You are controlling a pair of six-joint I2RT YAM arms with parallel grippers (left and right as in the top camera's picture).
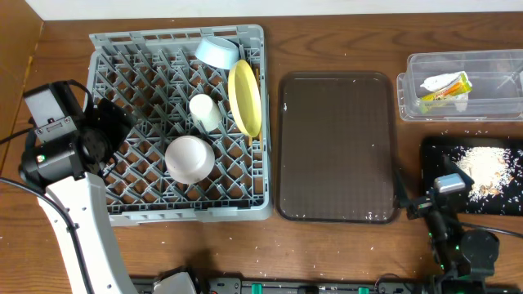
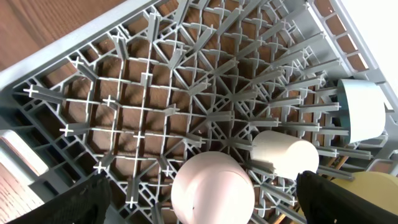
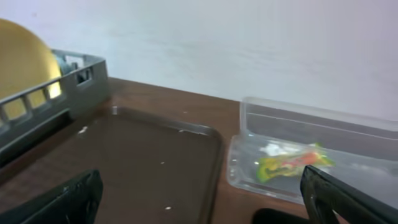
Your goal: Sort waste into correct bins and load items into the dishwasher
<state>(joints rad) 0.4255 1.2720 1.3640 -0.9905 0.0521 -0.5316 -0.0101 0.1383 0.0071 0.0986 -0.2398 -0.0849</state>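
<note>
Left wrist view: the left gripper [image 2: 203, 182] hangs over the rack [image 2: 124, 112], its fingers [image 2: 87, 202] spread wide with nothing between them. Nearest below it is the pink bowl [image 2: 211, 190], mouth down on the pegs. Past that the cup [image 2: 283, 154] is tilted among the pegs, and the blue bowl [image 2: 364, 112] leans by the far wall. Overhead: the plate [image 1: 244, 96] stands on edge just right of the cup. Right side, near to far: the right gripper [image 1: 448, 189], equally wide apart and empty, sits at the near left corner of the black tray [image 1: 437, 151]. That tray carries the crumbs [image 1: 488, 167]. The brown tray [image 1: 337, 147] lies between rack and black tray. Farthest, the tub [image 1: 411, 91] contains the wrapper [image 1: 445, 87].
</note>
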